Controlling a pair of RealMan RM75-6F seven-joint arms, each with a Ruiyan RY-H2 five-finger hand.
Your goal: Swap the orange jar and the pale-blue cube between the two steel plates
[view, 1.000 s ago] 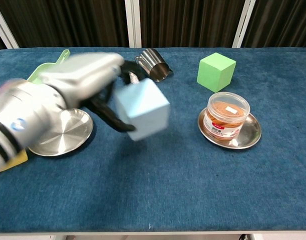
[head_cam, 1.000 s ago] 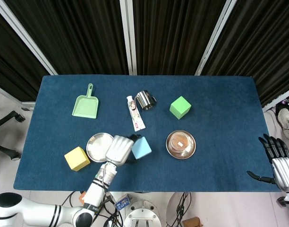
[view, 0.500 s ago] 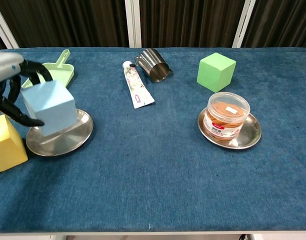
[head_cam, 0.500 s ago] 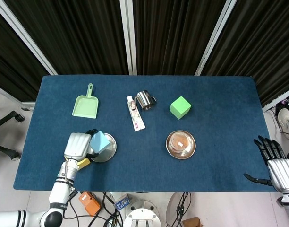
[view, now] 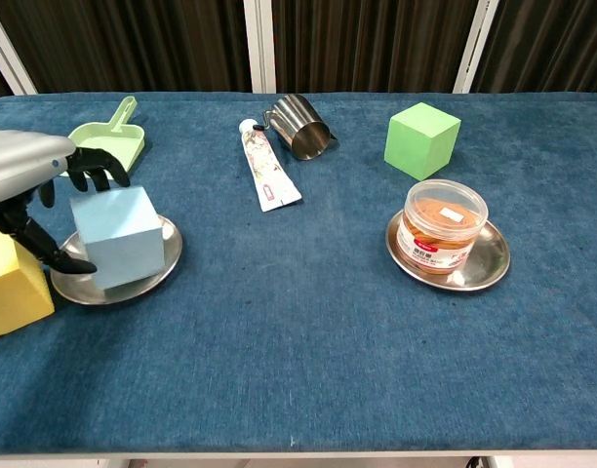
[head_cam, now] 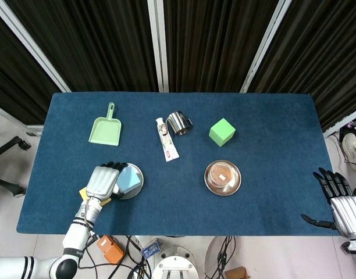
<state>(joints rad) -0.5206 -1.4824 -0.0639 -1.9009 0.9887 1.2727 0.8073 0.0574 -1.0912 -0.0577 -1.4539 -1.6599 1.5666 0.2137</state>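
The pale-blue cube [head_cam: 130,178] [view: 118,237] sits on the left steel plate [head_cam: 138,185] [view: 154,276]. My left hand [head_cam: 103,182] [view: 27,175] has opened to release it, with fingers [view: 92,166] over its top left edge and the thumb low against its left side. The orange jar [head_cam: 222,175] [view: 441,226] stands upright on the right steel plate [head_cam: 237,184] [view: 490,263]. My right hand [head_cam: 342,201] hangs open off the table's right edge, far from the jar, and shows only in the head view.
A yellow cube [view: 11,283] stands right beside the left plate, under my left wrist. Across the back lie a green dustpan [head_cam: 105,129] [view: 113,136], a tube [head_cam: 167,139] [view: 264,177], a steel cup [head_cam: 178,122] [view: 300,126] and a green cube [head_cam: 222,132] [view: 421,140].
My left hand carried the pale-blue cube left from mid-table and lowered it onto the left plate. The jar and right hand stayed nearly still.
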